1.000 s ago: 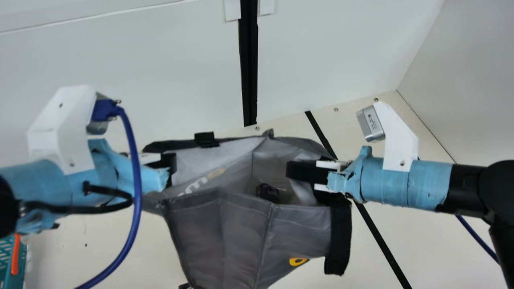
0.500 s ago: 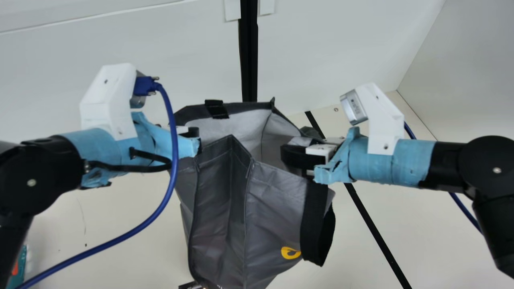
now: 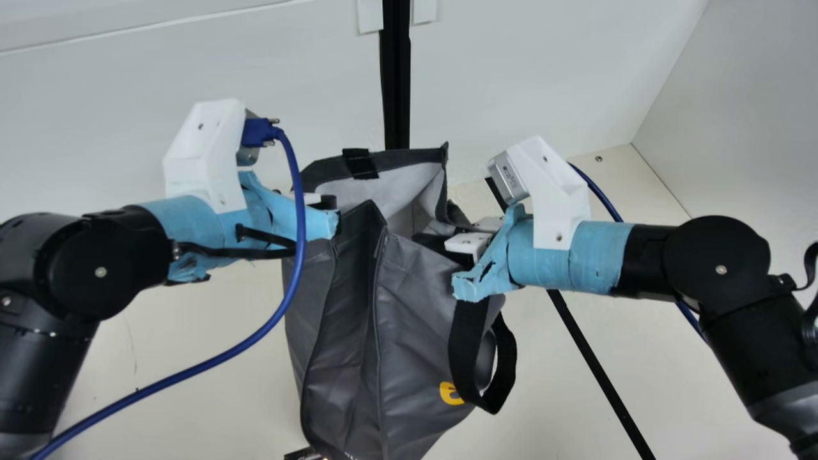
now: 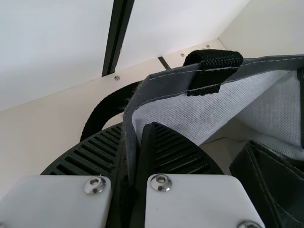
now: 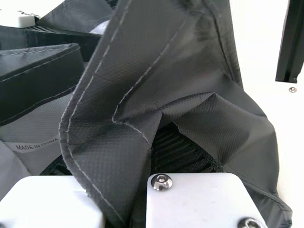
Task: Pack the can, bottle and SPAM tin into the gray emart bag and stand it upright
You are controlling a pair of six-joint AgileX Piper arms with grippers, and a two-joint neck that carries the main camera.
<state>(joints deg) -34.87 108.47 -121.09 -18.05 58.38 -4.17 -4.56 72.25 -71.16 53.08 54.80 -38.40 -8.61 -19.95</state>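
The gray emart bag looks like smooth, softly shiny coated cloth; inside it, the lining is matt, textured fabric. At the bag's side, the handle is coarse, matt webbing. Around the bag, the table looks smooth.

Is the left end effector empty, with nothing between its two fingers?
No, the left end effector has the rim of the gray bag pinched between its ribbed fingers.
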